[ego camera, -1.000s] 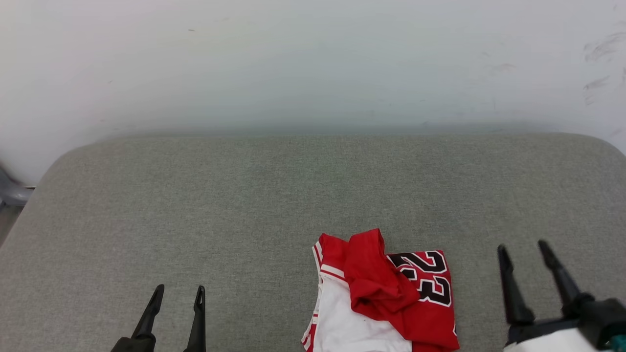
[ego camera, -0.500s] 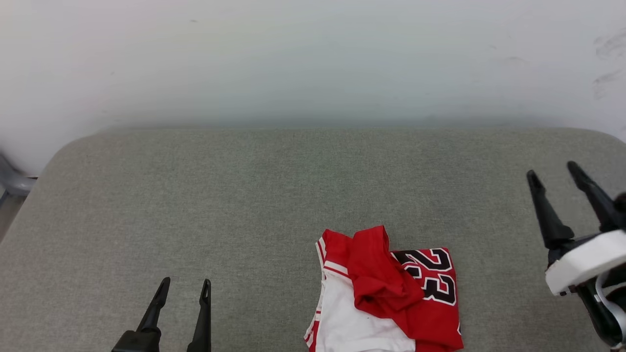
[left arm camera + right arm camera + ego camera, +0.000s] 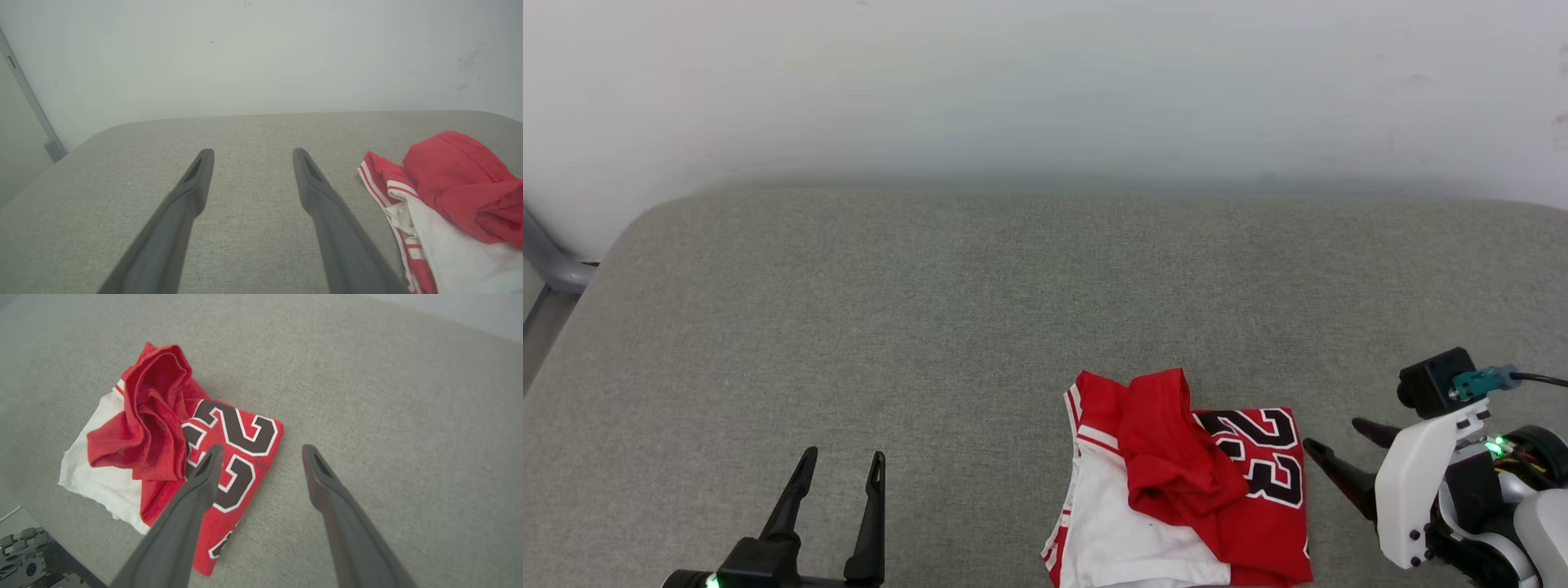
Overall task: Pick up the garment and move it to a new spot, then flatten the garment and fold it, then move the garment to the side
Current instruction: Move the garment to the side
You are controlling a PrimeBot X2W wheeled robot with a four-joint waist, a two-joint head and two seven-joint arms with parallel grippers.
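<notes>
The garment (image 3: 1184,482) lies crumpled near the front edge of the grey cushion (image 3: 1013,286): red cloth bunched over a white part, a black "23" facing up on its right. My right gripper (image 3: 1333,434) is open and turned to point left, just off the garment's right edge. In the right wrist view the right gripper (image 3: 262,447) straddles that edge of the garment (image 3: 163,433), one finger over the number print and the other over bare cushion. My left gripper (image 3: 844,454) stands open and empty, well left of the garment (image 3: 449,196); the left gripper (image 3: 252,152) points at bare cushion.
A pale wall (image 3: 1045,82) runs along the cushion's far edge. A grey metal bar (image 3: 547,261) shows past the left corner. Wide bare cushion lies behind and left of the garment. A dark part of the robot's body (image 3: 24,559) sits below the near edge.
My right gripper dropped from high at the right and turned to point left at the garment's right edge. The head camera shifted slightly. The garment and left gripper stayed put.
</notes>
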